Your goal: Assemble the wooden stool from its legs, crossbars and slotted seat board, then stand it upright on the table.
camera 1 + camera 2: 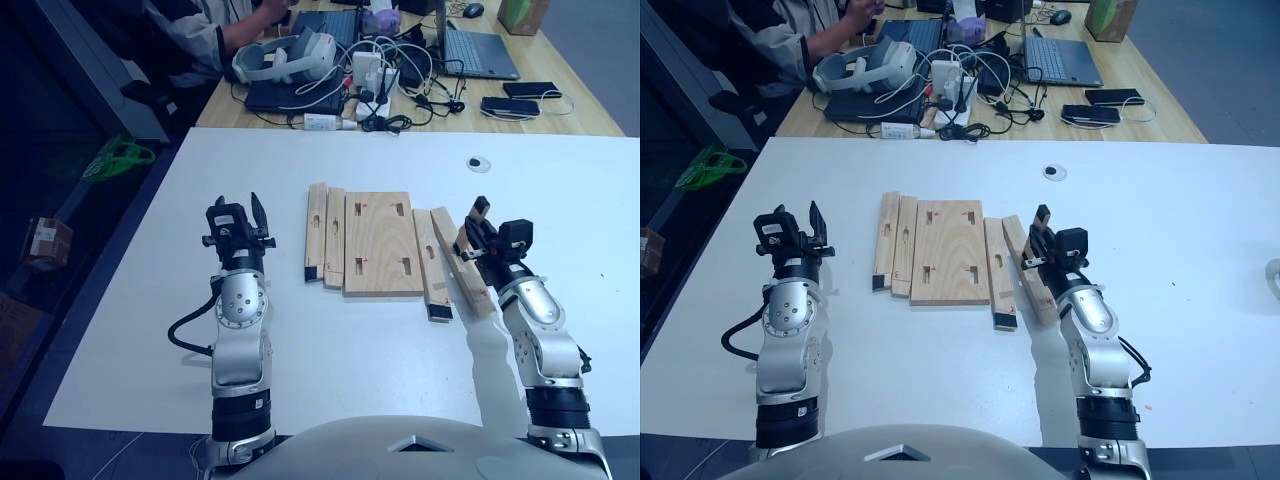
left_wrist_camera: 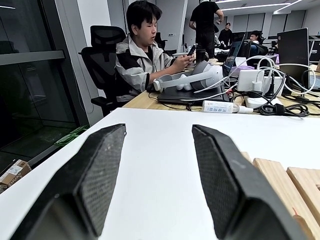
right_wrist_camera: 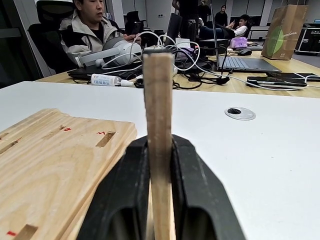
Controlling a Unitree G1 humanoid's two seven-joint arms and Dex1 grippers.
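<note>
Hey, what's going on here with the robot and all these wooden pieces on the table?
The stool is not assembled yet. The slotted seat board lies flat on the white table, with two wooden strips along its left edge and two more strips on its right. The right gripper is shut on the outermost strip. The left gripper is open over bare table, holding nothing.

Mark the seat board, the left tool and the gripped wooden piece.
seat board [image 1: 382, 240]: left eye view, bare centre.
left tool [image 2: 157, 132]: left wrist view, midway between fingertips.
wooden piece [image 3: 158, 95]: right wrist view, upper half.
</note>
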